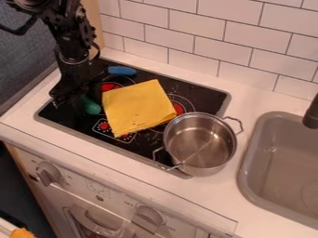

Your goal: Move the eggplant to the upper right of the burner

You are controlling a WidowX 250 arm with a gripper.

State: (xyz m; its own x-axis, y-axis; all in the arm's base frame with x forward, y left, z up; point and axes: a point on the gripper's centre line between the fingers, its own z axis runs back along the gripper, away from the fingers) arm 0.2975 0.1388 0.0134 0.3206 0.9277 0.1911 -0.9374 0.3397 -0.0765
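Green eggplant end [92,106], probably, beside pincer [69,96]; cannot tell whether spread or pinching.

Bare stovetop [208,95] lies at far right, between yellow cloth [138,106] and back counter strip [186,76]; passage open above it; tiled wall [214,39] bounds rear. Cloth covers middle; pot [200,144] blocks near right corner, one handle pointing toward sink [264,139], other over near stovetop edge. Blue object [122,70] sits behind cloth, at back edge; arm [73,58] and gripper [69,99] occupy left side; green object [92,107] lies between gripper and cloth.
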